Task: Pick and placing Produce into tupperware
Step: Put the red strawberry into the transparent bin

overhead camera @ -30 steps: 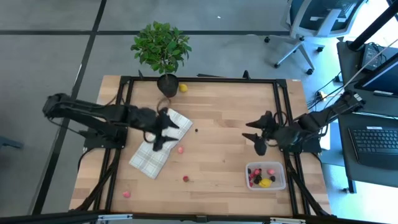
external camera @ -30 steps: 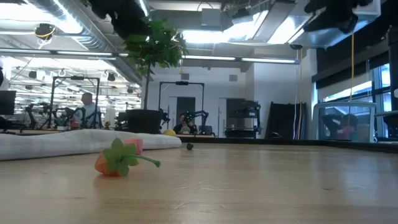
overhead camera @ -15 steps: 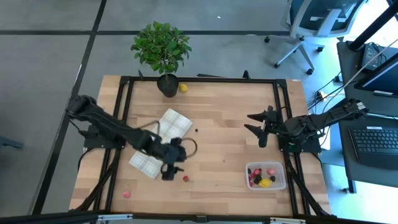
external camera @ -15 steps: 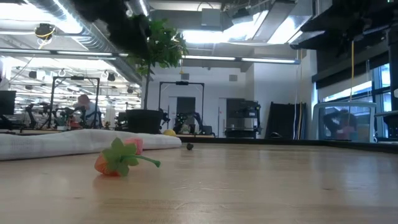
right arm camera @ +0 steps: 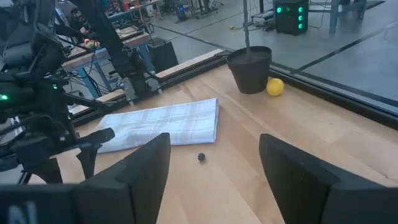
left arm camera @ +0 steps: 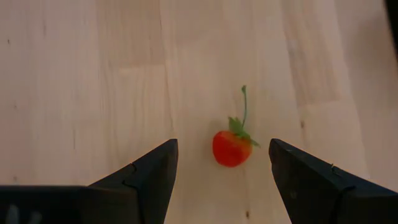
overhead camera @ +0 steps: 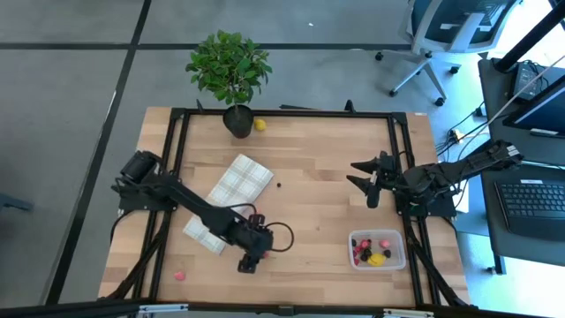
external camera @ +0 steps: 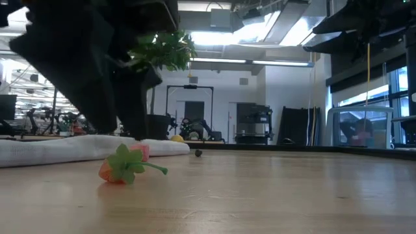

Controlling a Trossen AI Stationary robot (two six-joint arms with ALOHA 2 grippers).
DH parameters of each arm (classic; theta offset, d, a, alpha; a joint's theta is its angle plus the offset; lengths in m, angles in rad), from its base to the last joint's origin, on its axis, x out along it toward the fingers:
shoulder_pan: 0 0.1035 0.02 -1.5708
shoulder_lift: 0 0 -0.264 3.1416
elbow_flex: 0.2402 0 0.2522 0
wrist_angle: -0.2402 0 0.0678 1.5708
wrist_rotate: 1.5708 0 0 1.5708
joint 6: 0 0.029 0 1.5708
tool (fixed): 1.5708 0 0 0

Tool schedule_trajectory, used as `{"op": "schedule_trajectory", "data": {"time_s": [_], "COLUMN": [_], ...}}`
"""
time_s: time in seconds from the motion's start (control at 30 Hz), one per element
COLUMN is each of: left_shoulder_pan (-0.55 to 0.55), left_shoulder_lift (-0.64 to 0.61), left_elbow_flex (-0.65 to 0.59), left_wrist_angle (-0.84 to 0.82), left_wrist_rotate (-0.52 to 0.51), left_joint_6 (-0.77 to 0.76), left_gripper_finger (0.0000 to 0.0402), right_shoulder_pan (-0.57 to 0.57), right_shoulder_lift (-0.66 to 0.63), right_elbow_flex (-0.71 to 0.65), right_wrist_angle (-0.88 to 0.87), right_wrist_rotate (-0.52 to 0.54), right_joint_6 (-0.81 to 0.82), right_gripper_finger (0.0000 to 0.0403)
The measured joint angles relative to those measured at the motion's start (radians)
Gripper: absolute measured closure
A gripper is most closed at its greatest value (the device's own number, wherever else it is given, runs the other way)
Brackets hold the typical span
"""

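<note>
A small red strawberry [left arm camera: 231, 149] with a green stalk lies on the wooden table, also seen in the low view as the strawberry [external camera: 119, 169]. My left gripper [overhead camera: 250, 261] hangs open just above it, slanting down, one finger on either side and clear of it. My right gripper [overhead camera: 369, 182] waits open above the table's right part. The clear tupperware [overhead camera: 378, 251] stands at the near right with several pieces of produce in it. Loose produce: a pink piece [overhead camera: 179, 276], a dark berry [overhead camera: 279, 185] and a yellow lemon [overhead camera: 259, 124].
A white-and-grey plaid cloth [overhead camera: 229, 199] lies left of centre, partly under my left arm. A potted green plant [overhead camera: 229, 71] stands at the far edge beside the lemon. A black frame [overhead camera: 282, 113] runs round the table.
My left gripper has swung from over the cloth toward the near edge and the right, sinking and tipping further down, until it stands over the strawberry. My right gripper drew back a little toward the far edge, tipped up to nearly level, then kept still.
</note>
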Motion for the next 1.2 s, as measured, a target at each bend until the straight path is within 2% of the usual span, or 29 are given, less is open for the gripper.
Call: {"op": "schedule_trajectory", "data": {"time_s": [0.73, 1.07, 1.2], "left_shoulder_pan": [-0.009, -0.01, -0.01], "left_shoulder_lift": [0.082, 0.086, 0.087], "left_elbow_flex": [0.001, 0.001, 0.001], "left_wrist_angle": [0.026, 0.065, 0.07], "left_wrist_rotate": [0.013, 0.015, 0.016], "left_joint_6": [0.007, -0.14, -0.148], "left_gripper_finger": [0.0157, 0.0157, 0.0157], "right_shoulder_pan": [0.0, 0.0, 0.0], "right_shoulder_lift": [0.001, 0.001, 0.001], "right_elbow_flex": [0.0, 0.0, 0.0], "right_wrist_angle": [-0.018, -0.031, -0.032], "right_wrist_rotate": [0.0, 0.0, 0.0], "right_joint_6": [-0.025, -0.025, -0.025], "right_gripper_finger": [0.0155, 0.0155, 0.0155]}}
